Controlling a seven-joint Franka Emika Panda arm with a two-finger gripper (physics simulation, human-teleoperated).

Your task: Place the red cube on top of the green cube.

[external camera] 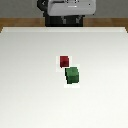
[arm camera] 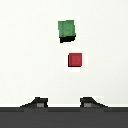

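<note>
Pincer (arm camera: 64, 104) spread, holding nothing, high above the table (external camera: 30, 90). Red cube (arm camera: 75, 60) sits on the table just beside the green cube (arm camera: 66, 29), apparently not touching. Nothing stacked yet: grasp, lift and place all remain.

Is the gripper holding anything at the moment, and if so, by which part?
Nothing is held. The gripper is open, its fingertips apart with only bare table between them. The small dark-red cube and the larger dark-green cube both sit on the white table.
</note>
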